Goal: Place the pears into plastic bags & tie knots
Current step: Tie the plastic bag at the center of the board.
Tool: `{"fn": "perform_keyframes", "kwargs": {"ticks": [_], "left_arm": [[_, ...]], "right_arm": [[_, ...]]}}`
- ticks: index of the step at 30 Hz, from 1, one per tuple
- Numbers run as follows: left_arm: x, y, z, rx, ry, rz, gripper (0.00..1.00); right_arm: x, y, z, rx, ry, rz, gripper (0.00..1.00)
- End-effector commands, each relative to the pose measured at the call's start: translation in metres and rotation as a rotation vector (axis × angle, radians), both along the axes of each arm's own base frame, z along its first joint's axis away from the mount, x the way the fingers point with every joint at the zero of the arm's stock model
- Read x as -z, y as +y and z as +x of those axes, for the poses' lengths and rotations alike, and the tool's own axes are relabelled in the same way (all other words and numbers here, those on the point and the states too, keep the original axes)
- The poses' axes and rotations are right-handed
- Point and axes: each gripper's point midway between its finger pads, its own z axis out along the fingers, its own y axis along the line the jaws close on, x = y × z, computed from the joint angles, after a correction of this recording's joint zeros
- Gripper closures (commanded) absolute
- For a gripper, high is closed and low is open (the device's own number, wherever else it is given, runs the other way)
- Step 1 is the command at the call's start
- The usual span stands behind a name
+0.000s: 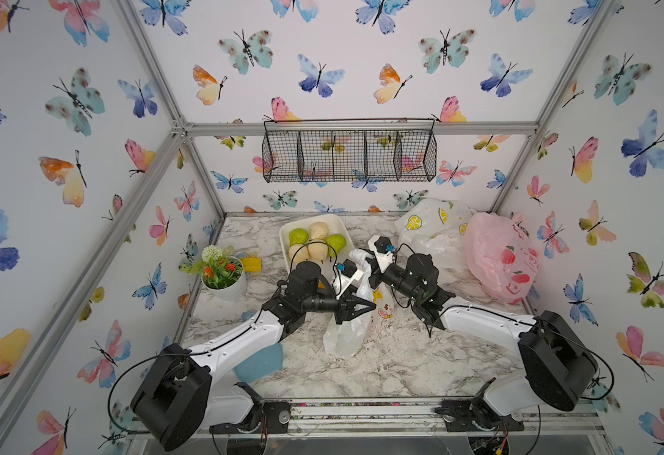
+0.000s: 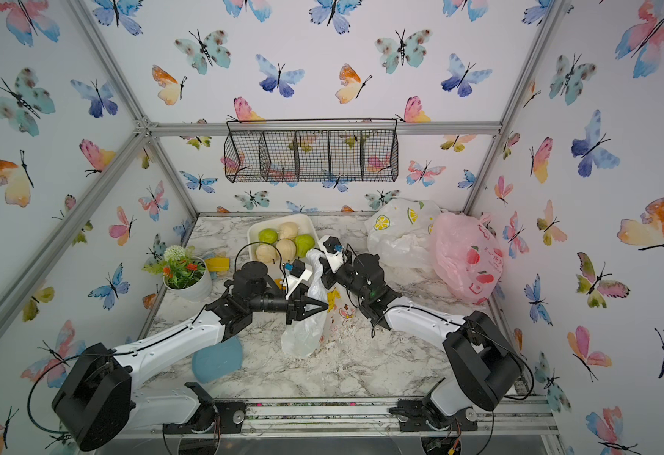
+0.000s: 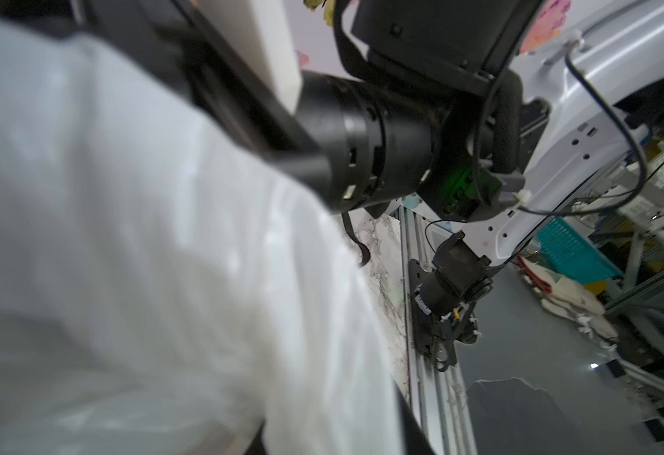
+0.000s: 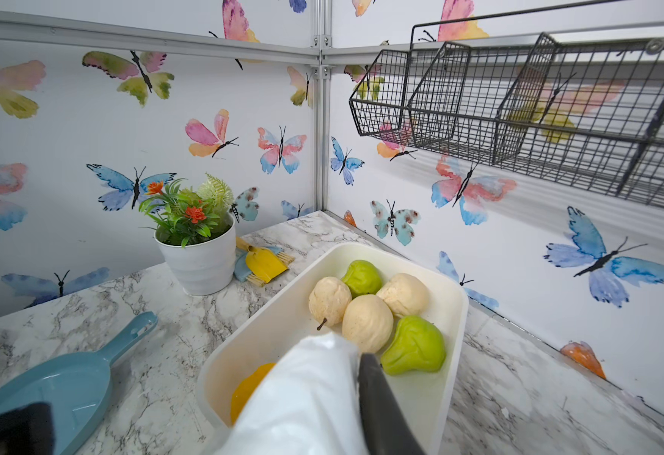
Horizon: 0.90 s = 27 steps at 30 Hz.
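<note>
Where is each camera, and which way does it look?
Top views: high above the front, looking down on the table; left arm, right arm show.
Left wrist: on the left arm, facing the bunny bag; right arm beyond.
Right wrist: on the right arm, facing the tray of pears; own finger shows.
All share the bunny bag.
</note>
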Motion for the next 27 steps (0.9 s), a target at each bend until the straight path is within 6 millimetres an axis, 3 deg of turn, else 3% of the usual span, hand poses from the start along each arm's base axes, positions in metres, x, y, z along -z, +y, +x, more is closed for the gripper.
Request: {"fn": "perform_keyframes", "kwargs": {"ticks": [1, 3, 6, 12, 14, 18, 24, 27], "left_arm": [[-0.018, 0.009, 0.002, -0.01, -0.035, 0.022, 0.43], [-0.032, 0.018, -0.008, 0.013, -0.059, 0.027, 0.32], [-0.047, 0.04, -0.011, -0.061, -0.102, 0.052, 0.26], [-0.081, 0.086, 0.018, -0.273, -0.142, -0.135, 0.26], [-0.075, 0.092, 0.04, -0.372, -0.13, -0.174, 0.31], [-0.054, 0.07, 0.058, -0.338, -0.042, -0.185, 0.35], [-0.024, 0.034, 0.044, -0.286, -0.014, -0.183, 0.36], [-0.022, 0.031, 0.042, -0.264, -0.003, -0.219, 0.38]], "right_arm": [[-0.019, -0.01, -0.013, -0.015, -0.084, 0.086, 0.81], [-0.022, -0.014, -0.024, -0.038, -0.123, 0.116, 0.81], [-0.024, -0.014, -0.032, -0.071, -0.135, 0.134, 0.81], [-0.023, -0.011, -0.041, -0.122, -0.128, 0.124, 0.82], [-0.025, -0.009, -0.044, -0.143, -0.129, 0.124, 0.81], [-0.029, -0.006, -0.048, -0.176, -0.115, 0.154, 0.8], [-0.031, 0.003, -0.054, -0.252, -0.085, 0.198, 0.8], [-0.024, 0.01, -0.057, -0.297, -0.037, 0.188, 0.8]]}}
